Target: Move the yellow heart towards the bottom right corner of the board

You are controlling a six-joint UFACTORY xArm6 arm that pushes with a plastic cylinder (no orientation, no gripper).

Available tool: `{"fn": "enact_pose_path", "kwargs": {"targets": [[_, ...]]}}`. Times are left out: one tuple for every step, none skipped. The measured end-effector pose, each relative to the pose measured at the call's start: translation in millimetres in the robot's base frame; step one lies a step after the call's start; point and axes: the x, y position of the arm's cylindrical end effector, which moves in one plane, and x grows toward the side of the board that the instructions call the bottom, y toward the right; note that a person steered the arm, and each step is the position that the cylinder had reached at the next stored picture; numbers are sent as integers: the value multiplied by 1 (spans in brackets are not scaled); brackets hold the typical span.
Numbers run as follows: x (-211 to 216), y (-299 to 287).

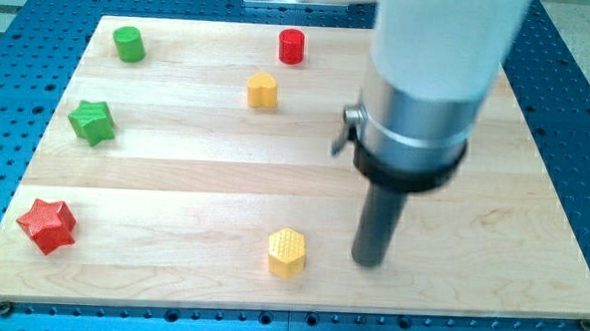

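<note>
my tip (pixel 369 261): lower end of straight dark rod, down on pale wooden worktop (pixel 492 214), touching no block.
gripper state: none fitted, so neither wide nor narrow; nothing held, bare rod only.
task block: small yellow heart block (pixel 262 89), taken as the heart by its notched outline, though shape small and not certain; well apart from my tip, toward view's top and left of it.
other yellow: yellow hexagon-looking block (pixel 287 252), near my tip on view's left, level with it, small gap, not touching.
rest, relative to my tip: red cylinder (pixel 292 47) far up and left, just beyond the heart; green cylinder (pixel 129 43) and green star (pixel 91 122) far left and up; red star (pixel 47 225) far left, roughly level.
progress: judged not begun; heart in upper half, far from bottom right corner.
step in hand: getting behind the heart, on its upper-left side.
how to do it well: swing up on the right of the heart, then pass between heart and red cylinder, or loop round the left; no clipping the heart on the way. Contact on upper-left face, centred. Push in a straight diagonal down-right, slow, with small corrections if block rotates or slips off the rod.
path check: diagonal to corner looks free of blocks; hexagon-looking block well below that line.
risks: off-centre contact spinning heart sideways; nudging red cylinder during approach; mistaking lower yellow block for target.
</note>
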Motion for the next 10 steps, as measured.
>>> {"fn": "enact_pose_path", "kwargs": {"targets": [[18, -38], [12, -62], [8, -90], [-13, -26], [-68, -35], [-120, -129], [-186, -164], [-248, -177], [-280, -138], [-242, -71]]}}
